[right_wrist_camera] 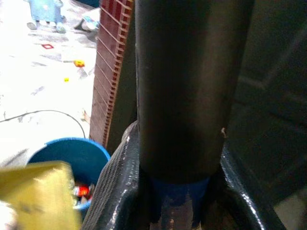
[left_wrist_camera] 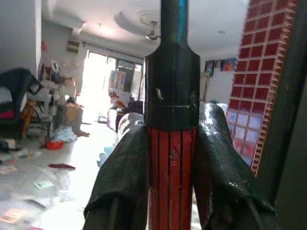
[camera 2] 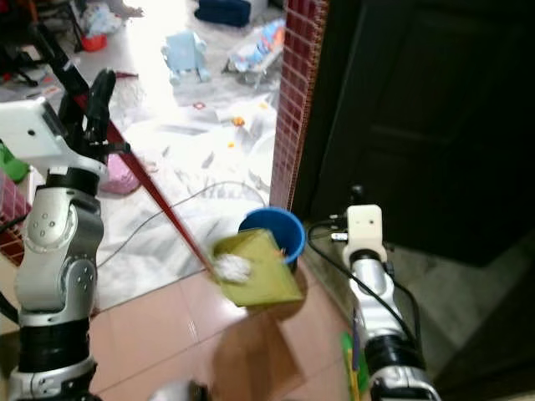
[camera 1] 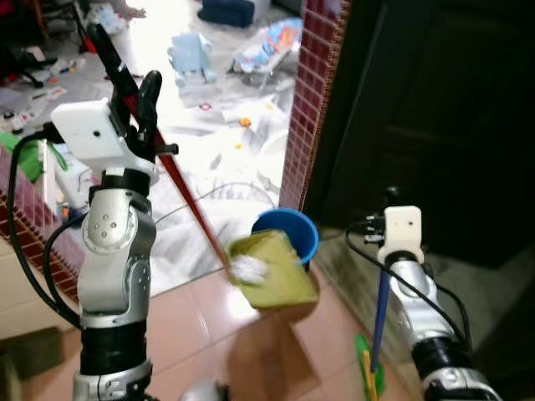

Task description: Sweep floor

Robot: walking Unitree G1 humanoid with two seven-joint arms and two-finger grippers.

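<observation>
My left gripper [camera 1: 129, 79] is raised high and shut on the red-and-black handle [left_wrist_camera: 171, 158] of a yellow-green dustpan [camera 1: 276, 276]. The dustpan hangs tilted at the rim of a blue bucket [camera 1: 292, 224] on the floor, with a white wad [camera 1: 248, 267] at its near edge. Some red scraps lie inside the bucket [right_wrist_camera: 62, 158]. Lower down, my right gripper [camera 1: 389, 200] is shut on the blue handle [camera 1: 380, 309] of a broom, whose green bristles [camera 1: 368, 372] rest on the pink tiles. Its fingers [right_wrist_camera: 115, 187] clamp the dark upper handle.
A red tiled pillar [camera 1: 313, 92] stands just behind the bucket, with a dark door [camera 1: 435, 109] to its right. Beyond lies a bright floor littered with paper, a light-blue toy [camera 1: 191, 57] and a thin cable [camera 1: 226, 188]. A low red-tiled wall [camera 1: 25, 230] runs along the left.
</observation>
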